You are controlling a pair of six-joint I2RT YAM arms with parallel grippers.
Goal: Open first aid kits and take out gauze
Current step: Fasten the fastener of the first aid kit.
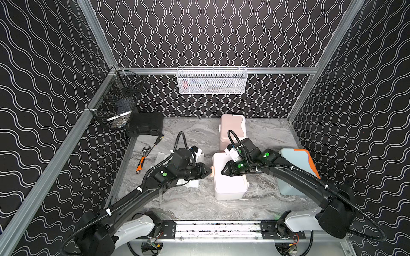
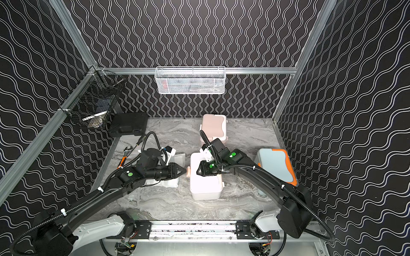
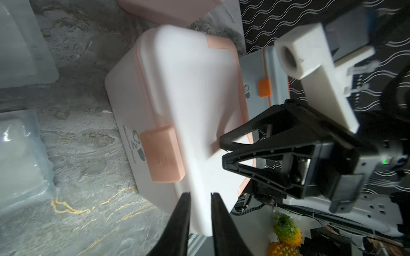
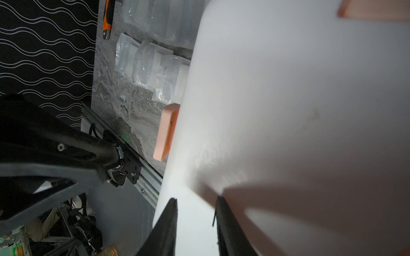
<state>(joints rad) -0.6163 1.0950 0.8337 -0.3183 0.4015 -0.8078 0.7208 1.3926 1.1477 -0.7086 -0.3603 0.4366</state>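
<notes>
Beside the white kit (image 1: 228, 195) on the desk (image 1: 188, 206), we should slip the left pincer (image 1: 209, 171), tips nearly pressed together, under the peach latch (image 3: 163, 153) while the right pincer (image 1: 222, 171), its grip unclear to us, steadies the lid (image 1: 218, 160).

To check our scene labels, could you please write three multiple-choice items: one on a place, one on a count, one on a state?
1. Where does the flat black hard case lie on the grey marbled table?
A. back left corner
B. front edge
C. right side
2. How many rounded plastic lidded boxes stand on the table?
A. two
B. three
C. five
3. How is the lid of the light blue box with orange trim?
A. shut
B. wide open
C. taken off
Key: 1 A, below the black wire basket; 2 B, a white box with peach trim, a pink box with white trim, the blue one; 3 A, it sits flat on its base in both top views.
</notes>
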